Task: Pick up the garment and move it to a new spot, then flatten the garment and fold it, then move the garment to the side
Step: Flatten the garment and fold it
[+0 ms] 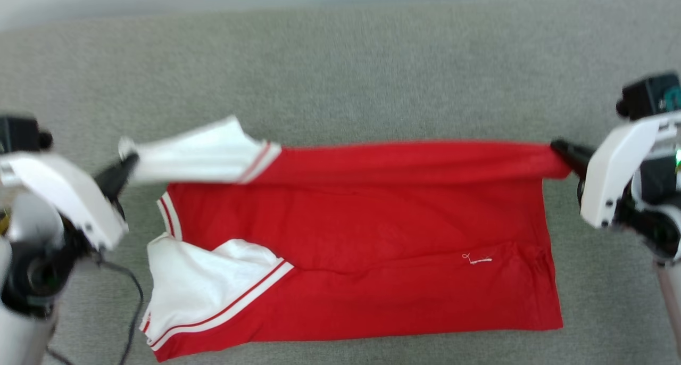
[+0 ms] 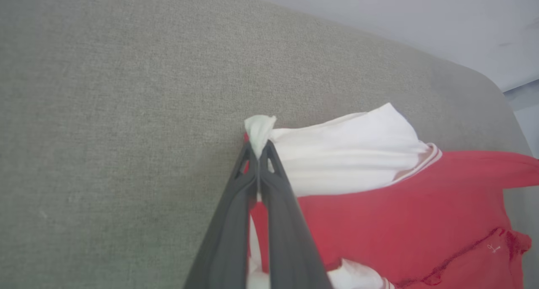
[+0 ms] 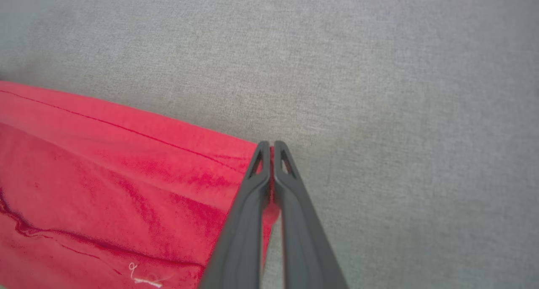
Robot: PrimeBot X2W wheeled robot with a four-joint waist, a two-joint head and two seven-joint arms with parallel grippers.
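The garment (image 1: 362,248), a red T-shirt with white striped-trim sleeves, lies spread sideways on the grey fabric surface (image 1: 340,72), collar end to the left, print side hidden. Its far edge is lifted and stretched between both grippers. My left gripper (image 1: 127,165) is shut on the tip of the far white sleeve (image 2: 337,154), pinched at the fingertips (image 2: 257,148). My right gripper (image 1: 558,148) is shut on the far hem corner (image 3: 236,162) of the red cloth. The near sleeve (image 1: 202,285) lies flat on the garment's lower left.
The grey upholstered surface runs wide around the garment, with open room behind it and to both sides. A black cable (image 1: 135,301) hangs by my left arm at the lower left. A pale wall (image 2: 421,19) rises beyond the surface's far edge.
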